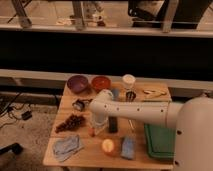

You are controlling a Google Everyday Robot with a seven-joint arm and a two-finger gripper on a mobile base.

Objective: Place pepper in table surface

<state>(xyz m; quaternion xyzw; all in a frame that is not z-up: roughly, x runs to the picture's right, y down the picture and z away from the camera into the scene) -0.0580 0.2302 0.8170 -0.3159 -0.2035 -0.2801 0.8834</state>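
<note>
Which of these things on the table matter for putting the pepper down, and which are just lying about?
In the job: gripper, low over mid-table beside the black remote; pepper, at its tip; table surface.
Lying about: purple bowl, orange bowl, white cup, grapes, apple, blue cloth, black remote, green tray.

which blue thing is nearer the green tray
The blue sponge, right beside the tray; the crumpled cloth lies past the apple. The claw hangs at the pepper.

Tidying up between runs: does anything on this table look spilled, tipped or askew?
Nothing stands out. The white cup stands upright and nothing is spilled. The gripper is low over the table surface between the grapes and black remote, the pepper beside it. Only the blue cloth lies crumpled.
</note>
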